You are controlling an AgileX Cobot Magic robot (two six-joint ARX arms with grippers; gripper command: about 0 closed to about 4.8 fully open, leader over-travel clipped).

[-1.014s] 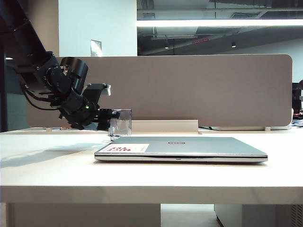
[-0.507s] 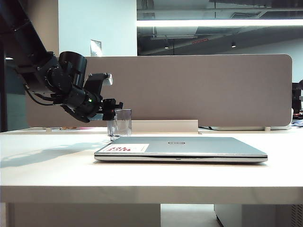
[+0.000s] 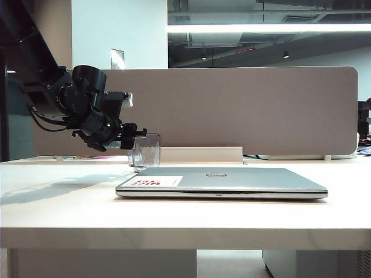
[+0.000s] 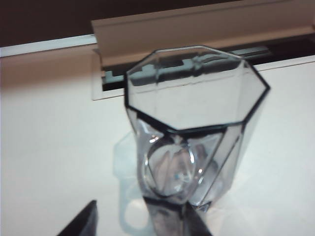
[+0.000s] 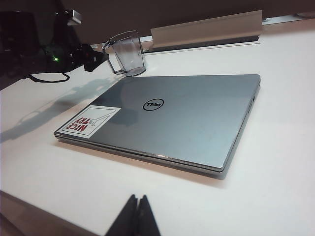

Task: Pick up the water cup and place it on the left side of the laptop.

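Left to right: the left gripper [image 3: 138, 138] is hovering above the counter [image 3: 64, 202] near its rear left part, its fingers [image 4: 81, 223] partly open and gripping nothing, pointing at the water cup [image 3: 147, 150]. The water cup is standing upright on the counter, just behind the rear left corner of the laptop [image 3: 226, 180], handle toward the gripper. The laptop is lying closed at mid-counter. The right gripper [image 5: 134, 216] is hanging over the counter's near edge, fingers pressed together, empty.

One water cup [image 3: 146, 152], one closed laptop [image 3: 223, 180], one white sticker [image 5: 89, 121], one table [image 3: 64, 202], two grippers, left [image 3: 134, 134], right [image 5: 134, 216]
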